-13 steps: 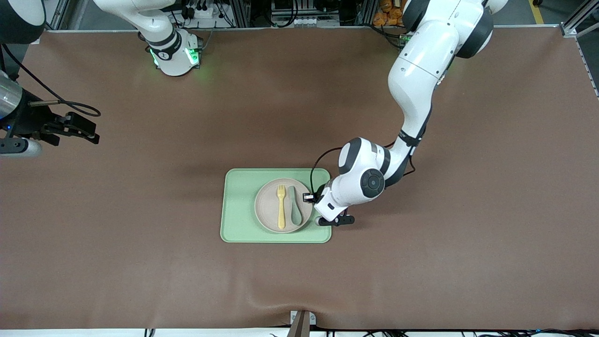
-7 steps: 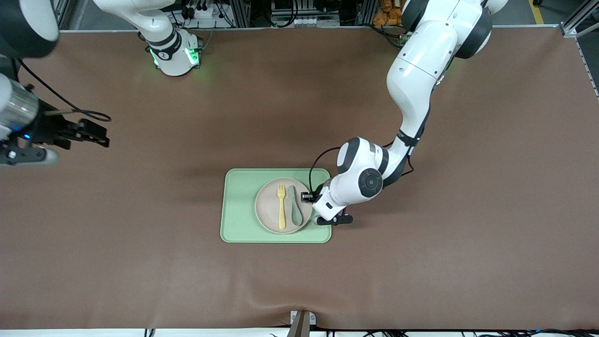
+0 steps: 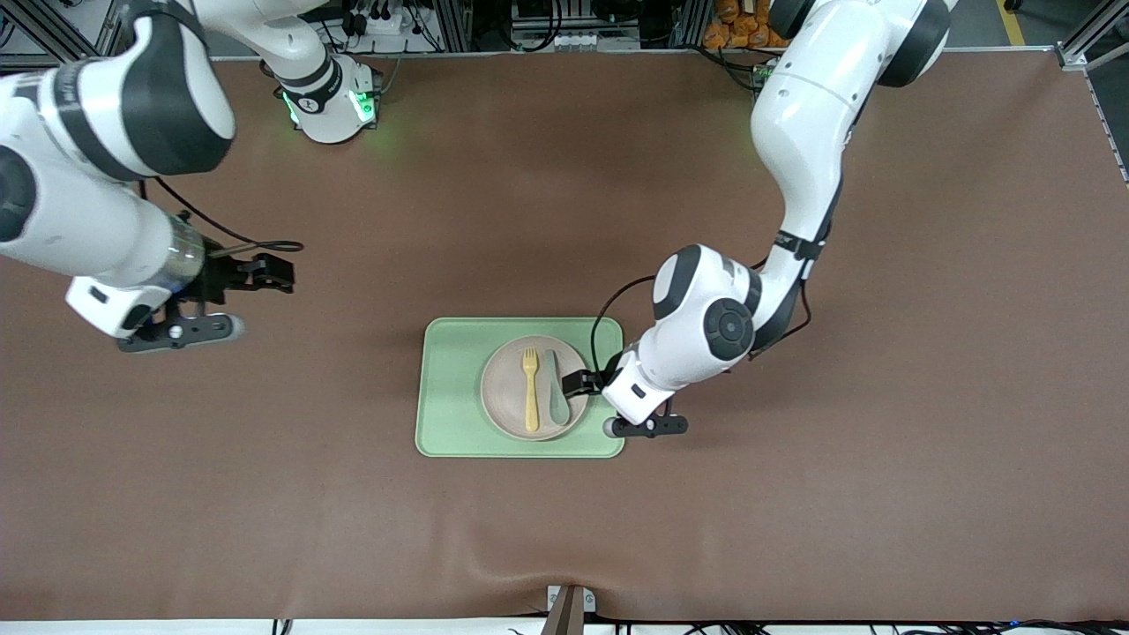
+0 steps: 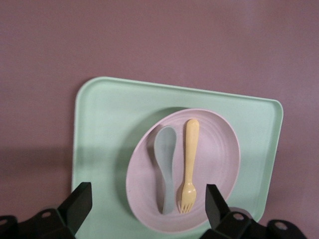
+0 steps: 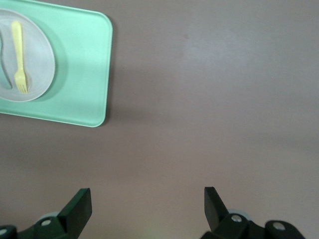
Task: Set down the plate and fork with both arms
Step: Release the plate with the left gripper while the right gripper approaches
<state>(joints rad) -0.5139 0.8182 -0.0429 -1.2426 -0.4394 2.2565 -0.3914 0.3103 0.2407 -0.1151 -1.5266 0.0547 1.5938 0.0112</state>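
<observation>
Left gripper point(image 3: 578, 382) after release: my jaws had spread wide since the earlier frame, holding nothing.
Fork point(image 3: 530, 389) lay on the plate point(image 3: 507, 388) just beside them; right gripper point(image 3: 265, 272), open, had swung inward.

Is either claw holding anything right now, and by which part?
Nothing is held. The left claw is open over the round speckled beige plate; the right claw is open over bare table.

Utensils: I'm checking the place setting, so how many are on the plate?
2: the fork and the knife lie side by side on the plate, knife toward the left arm's end.
</observation>
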